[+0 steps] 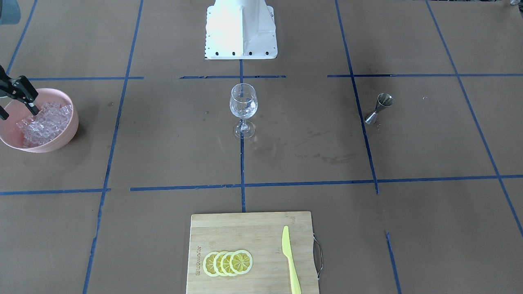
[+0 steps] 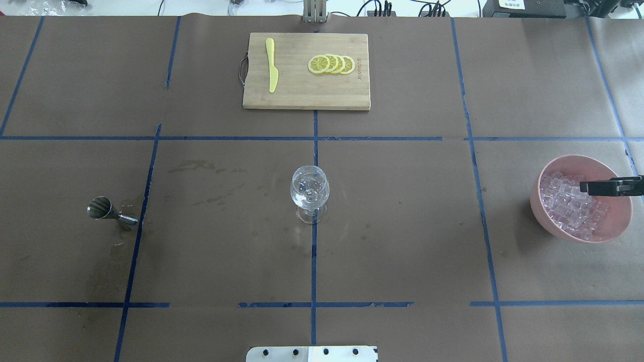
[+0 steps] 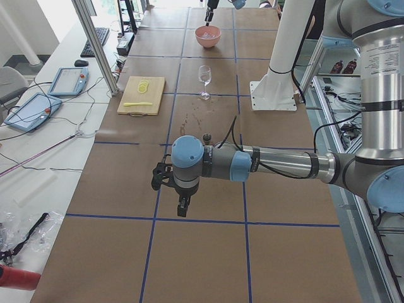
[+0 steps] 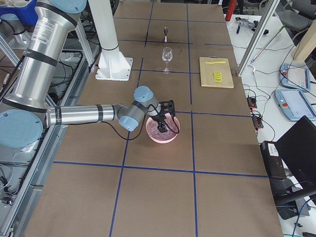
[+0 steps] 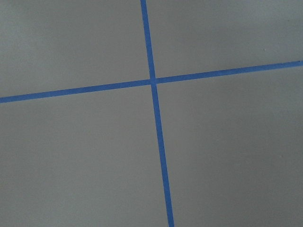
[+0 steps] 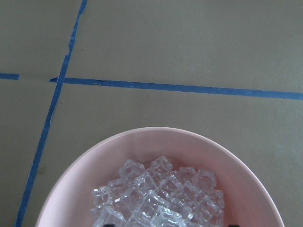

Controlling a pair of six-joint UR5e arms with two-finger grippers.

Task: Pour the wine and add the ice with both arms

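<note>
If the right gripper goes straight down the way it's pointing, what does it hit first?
Most likely the heap of small clear ice cubes in the round pink bowl, directly beneath the right gripper; exact gap is unclear.

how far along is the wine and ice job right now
Done: the wine glass holds something clear and glinting, liquid or cubes I cannot tell; the jigger stands on the table. In hand: the right gripper, open, is down at the ice in the pink bowl, gripping nothing yet. To do: grip a cube and carry it to the glass. The left gripper hangs over the table, apart.
</note>
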